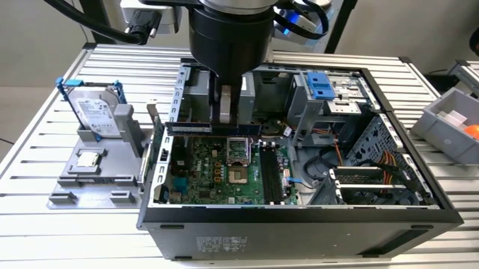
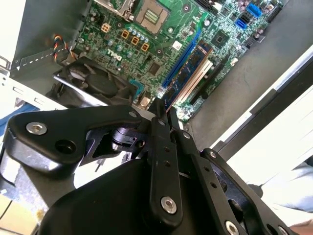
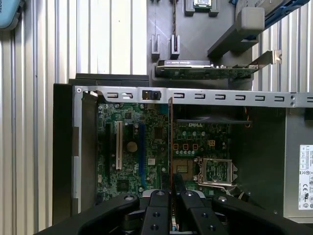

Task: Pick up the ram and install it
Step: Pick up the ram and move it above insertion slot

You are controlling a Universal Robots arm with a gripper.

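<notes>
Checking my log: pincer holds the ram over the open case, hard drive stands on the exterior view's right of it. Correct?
Wrong side: the hard drive stands on the exterior view's left of the case, seen in that view. The rest holds: the pincer grips the ram over the open case.

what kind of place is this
Probably a robot workbench for computer assembly: an open black computer case with a green motherboard on a ribbed metal table, beside a silver hard drive in a grey holder.
</notes>
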